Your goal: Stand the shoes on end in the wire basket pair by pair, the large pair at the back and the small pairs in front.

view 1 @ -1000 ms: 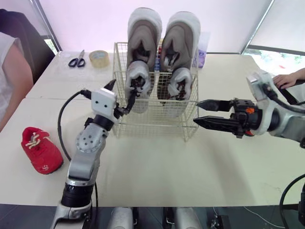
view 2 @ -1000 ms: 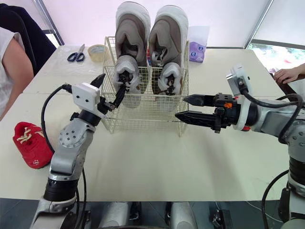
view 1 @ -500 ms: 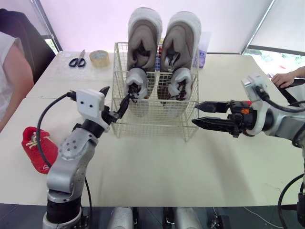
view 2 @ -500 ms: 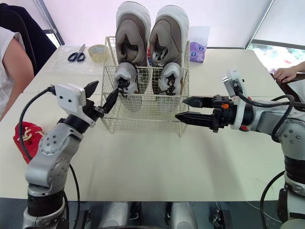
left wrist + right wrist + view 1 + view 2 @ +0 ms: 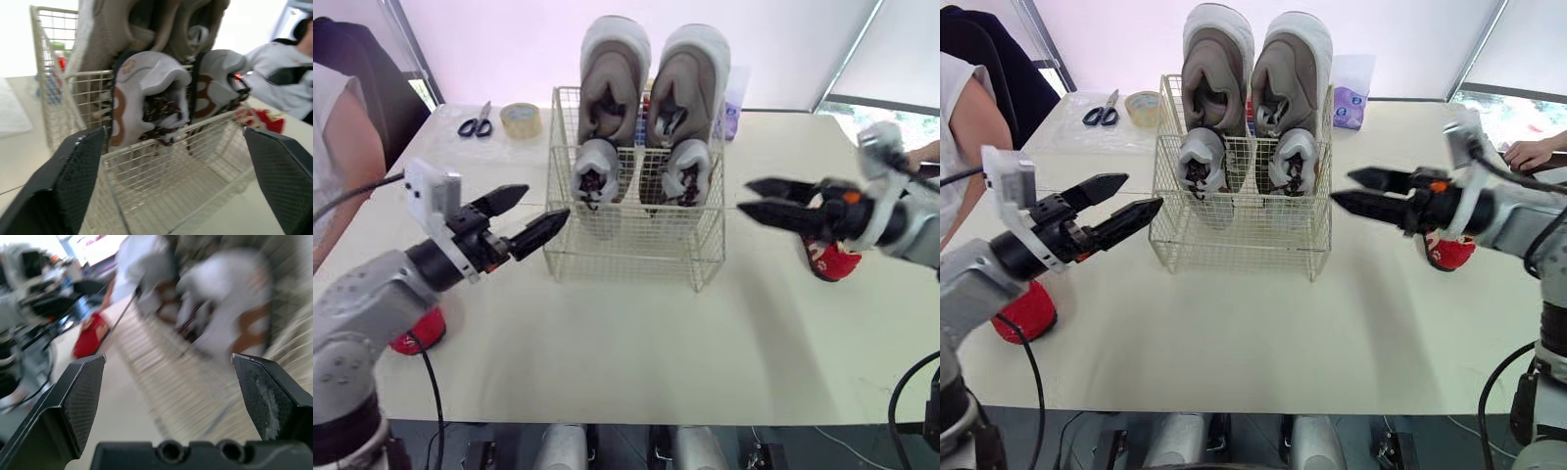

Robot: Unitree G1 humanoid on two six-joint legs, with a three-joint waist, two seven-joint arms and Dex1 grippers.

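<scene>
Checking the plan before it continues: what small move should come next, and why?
Probably lower the right gripper toward the red shoe near it. It and the left gripper are open and empty, the basket already holds the grey shoes, and a second red shoe waits at the left.

We see the white wire basket (image 5: 1234,247) standing mid-worktop, toward the far edge. At its back the large pair (image 5: 1217,69), grey with white soles, stands on end side by side, rising well above the rim. Just in front, the small pair (image 5: 1201,162), grey and white, stands on end too. One red shoe (image 5: 1026,311) lies near the left edge and a second red shoe (image 5: 1449,253) near the right edge, both partly hidden.
</scene>
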